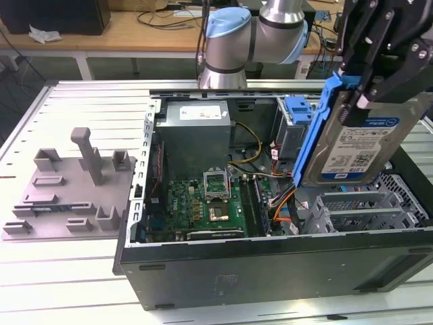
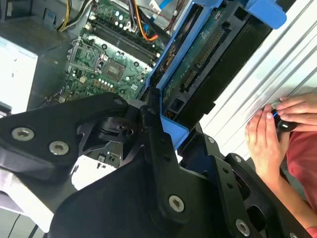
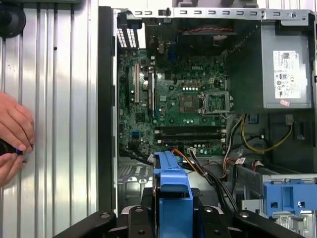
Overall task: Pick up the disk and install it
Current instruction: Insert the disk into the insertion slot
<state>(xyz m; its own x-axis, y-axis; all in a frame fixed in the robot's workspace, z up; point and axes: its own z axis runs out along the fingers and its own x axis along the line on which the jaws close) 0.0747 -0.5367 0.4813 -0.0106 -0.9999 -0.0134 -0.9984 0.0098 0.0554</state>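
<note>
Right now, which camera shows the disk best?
The exterior view: the disk hangs in the claw above the open computer case, label facing the camera. The second wrist view shows its circuit-board underside; the first wrist view catches its blue rail end-on.

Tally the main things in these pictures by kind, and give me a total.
disk: 1
gripper, shut on the disk: 1
computer case, open: 1
grey holder, beside the case: 1
blue latch piece, inside the case: 1
hands, on the table: 2
Total: 7
</note>
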